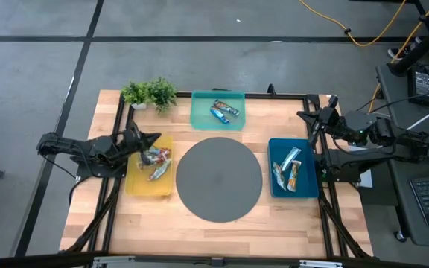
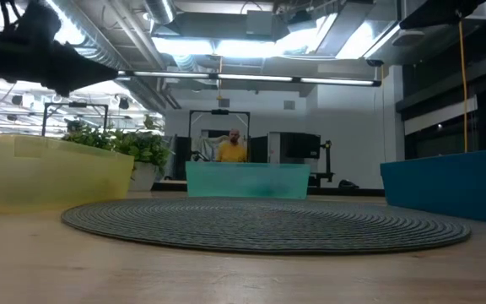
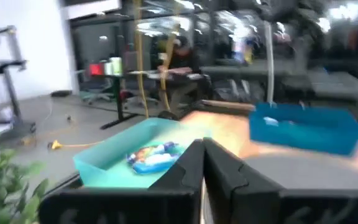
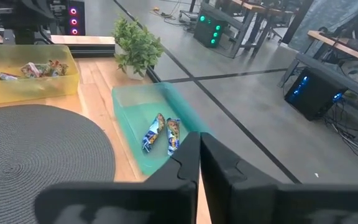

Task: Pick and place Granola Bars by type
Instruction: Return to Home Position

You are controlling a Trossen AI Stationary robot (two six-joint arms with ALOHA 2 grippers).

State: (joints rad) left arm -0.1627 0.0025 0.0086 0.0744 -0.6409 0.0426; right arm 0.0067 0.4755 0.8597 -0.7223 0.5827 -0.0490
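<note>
Wood table [image 1: 118,223], grey round mat [image 1: 219,179] at its centre, three trays around the mat.

Trays and contents:
- Yellow tray [image 1: 141,186], left of the mat. We see red bars [image 1: 156,158] heaped in its far half, overlapping one another; we cannot count them.
- Teal tray [image 1: 199,119], far side, just beyond the mat. Two blue bars [image 1: 225,111] lie side by side inside, near its right half.
- Blue tray [image 1: 307,186], right of the mat. Silver bars [image 1: 287,167] lie in it, crossed over each other; we make out about three.
- We find no bar on the mat or on bare wood.

Arms:
- Left gripper [image 1: 154,138] hangs above the far edge of the yellow tray, pointing right. In the low view the arm shows only at the top left, well above the table. In the left wrist view its fingers [image 3: 188,163] are pressed together with nothing between them.
- Right gripper [image 1: 302,115] sits at the far right of the table, beyond the blue tray, pointing left. In the right wrist view its fingers [image 4: 188,155] are likewise pressed together and hold nothing.

Other: a plant [image 1: 149,93] stands at the far left corner, just left of the teal tray. A person [image 2: 232,150] in a yellow top shows in the room beyond the table.
</note>
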